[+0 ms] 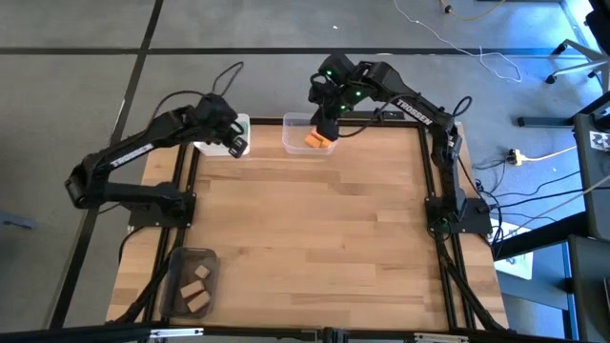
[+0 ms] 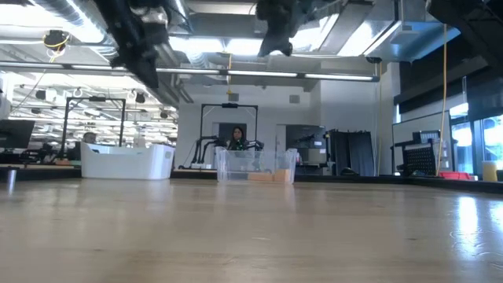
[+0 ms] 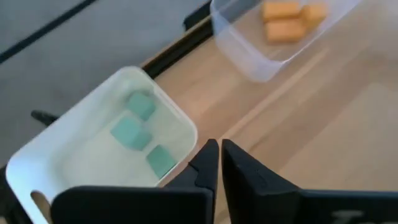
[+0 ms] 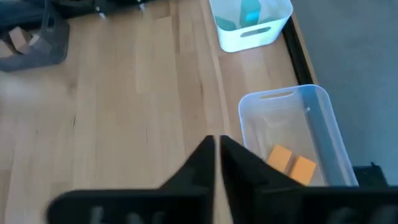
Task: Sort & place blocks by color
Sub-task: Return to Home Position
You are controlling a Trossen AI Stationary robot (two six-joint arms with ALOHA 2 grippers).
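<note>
Three teal blocks (image 3: 134, 132) lie in the white bin (image 3: 37, 162) at the table's far edge. Orange blocks (image 4: 291, 163) lie in the clear bin (image 4: 323, 124) beside it, and tan blocks (image 1: 197, 289) lie in the dark grey bin (image 1: 176, 276) near the table's near left corner. My left gripper (image 3: 219, 160) hangs shut and empty above the table, just beside the white bin's near rim. My right gripper (image 4: 216, 152) is shut and empty, held high over the clear bin's edge (image 1: 324, 124).
The white bin (image 2: 126, 161) and the clear bin (image 2: 255, 165) stand side by side at the far edge of the wooden tabletop (image 1: 315, 229). Both arms are raised above them. A person shows in the room far behind the table.
</note>
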